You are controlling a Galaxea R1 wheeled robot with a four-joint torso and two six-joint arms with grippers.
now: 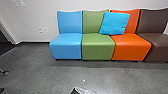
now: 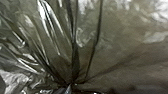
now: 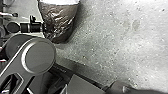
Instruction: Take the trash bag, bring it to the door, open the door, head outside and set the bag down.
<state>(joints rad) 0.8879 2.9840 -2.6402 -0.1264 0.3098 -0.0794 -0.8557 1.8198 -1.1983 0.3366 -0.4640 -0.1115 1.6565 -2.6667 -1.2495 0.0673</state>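
Observation:
Shiny plastic of the trash bag peeks in at the bottom edge of the head view. The dark, wrinkled trash bag is very close in the left wrist view, its folds drawn together to one point low in the picture. In the right wrist view the bag is over the grey floor, pale at one end, with my left gripper at its side, shut on the plastic. How my right gripper stands cannot be made out.
A row of blue, green, orange and brown seats stands along the white wall, a light-blue cushion leaning on it. Grey floor lies before the seats. A dark opening is at the far left, above a small caster.

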